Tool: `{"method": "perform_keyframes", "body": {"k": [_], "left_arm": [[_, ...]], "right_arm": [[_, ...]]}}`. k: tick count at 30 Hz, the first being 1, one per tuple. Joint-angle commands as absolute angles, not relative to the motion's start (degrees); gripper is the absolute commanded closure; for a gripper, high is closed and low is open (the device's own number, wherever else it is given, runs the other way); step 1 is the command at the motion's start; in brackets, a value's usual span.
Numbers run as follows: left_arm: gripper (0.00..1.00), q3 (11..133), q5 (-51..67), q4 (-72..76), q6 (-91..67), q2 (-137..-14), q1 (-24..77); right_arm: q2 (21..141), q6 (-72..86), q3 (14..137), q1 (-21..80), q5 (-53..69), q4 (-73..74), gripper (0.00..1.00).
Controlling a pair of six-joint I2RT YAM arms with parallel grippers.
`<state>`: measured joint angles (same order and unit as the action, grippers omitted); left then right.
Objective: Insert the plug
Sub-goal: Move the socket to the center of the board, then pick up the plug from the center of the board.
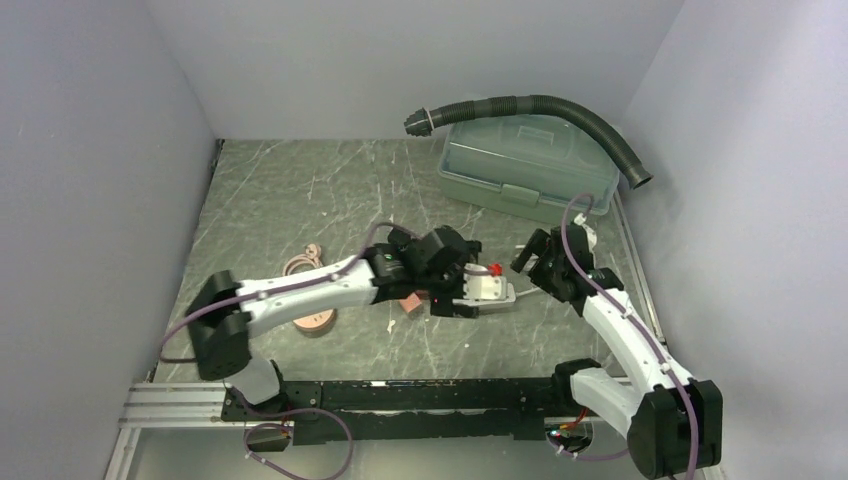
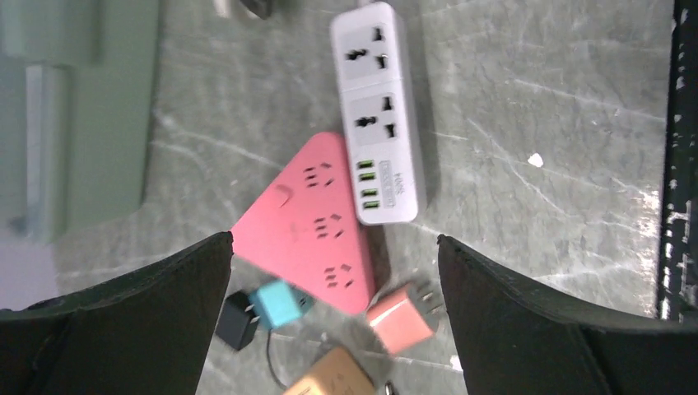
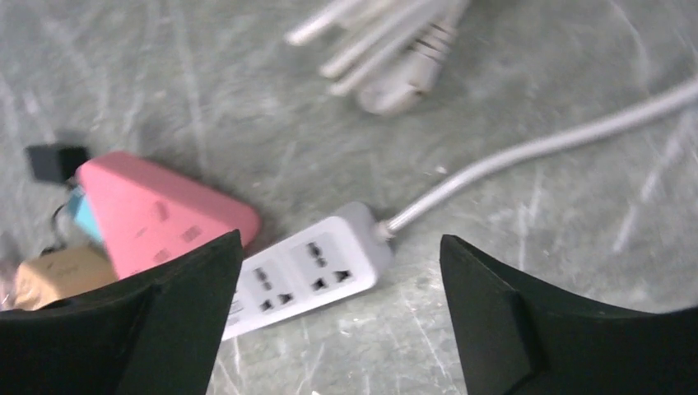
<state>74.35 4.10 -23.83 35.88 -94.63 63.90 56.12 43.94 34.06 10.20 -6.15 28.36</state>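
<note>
Top external shows left gripper [image 1: 455,300] over the white strip [image 1: 488,290], right gripper [image 1: 530,255] beside it; left wrist: jaws wide above a pink strip [image 2: 309,222] (charger [image 2: 399,319] just beside); right wrist: jaws wide, empty, plug [image 3: 403,86] lying apart from the white strip.

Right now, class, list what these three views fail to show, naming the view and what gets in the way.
Left wrist view: tan object, cut by the bottom edge; unidentifiable.
Right wrist view: white power strip, one end hidden behind a pincer finger.
Right wrist view: white cable bundle, blurred, cut by the top edge.
Top view: that strip's sockets, hidden beneath the left gripper.
</note>
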Motion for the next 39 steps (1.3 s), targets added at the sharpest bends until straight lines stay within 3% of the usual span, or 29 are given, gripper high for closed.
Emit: {"method": "perform_keyframes", "body": {"k": [1, 7, 14, 20, 25, 28, 36, 39], "left_arm": [[0.0, 71.65, 4.2, -28.82, 31.18, -84.61, 61.36], [0.0, 67.95, 9.77, -30.53, 20.17, -85.5, 50.49], [0.1, 63.68, 12.66, -28.12, 26.18, -87.57, 49.04], [0.12, 63.28, 13.24, -25.57, 27.25, -91.24, 48.77], [0.2, 62.73, 12.26, -23.71, 27.38, -93.9, 48.62], [0.28, 63.42, 12.17, -23.08, 27.42, -94.89, 48.68], [0.29, 64.72, 12.08, -22.02, 26.87, -98.44, 48.58], [0.36, 63.93, 11.38, -21.03, 27.58, -99.18, 48.55]], "right_arm": [[55.25, 32.53, 40.64, 10.18, 3.7, 25.87, 0.03], [64.52, 23.97, 45.09, 10.14, 24.8, 17.0, 0.0], [78.9, 24.64, 44.91, 10.35, 37.77, 2.52, 0.0], [87.56, 23.38, 44.87, 10.94, 40.48, -1.7, 0.0], [91.3, 23.32, 43.27, 13.83, 39.75, -5.1, 0.01], [92.94, 22.99, 42.24, 16.22, 37.25, -6.62, 0.01], [94.11, 22.61, 40.03, 16.31, 33.41, -8.66, 0.04], [94.25, 23.27, 38.38, 15.92, 34.57, -10.48, 0.06]]}}
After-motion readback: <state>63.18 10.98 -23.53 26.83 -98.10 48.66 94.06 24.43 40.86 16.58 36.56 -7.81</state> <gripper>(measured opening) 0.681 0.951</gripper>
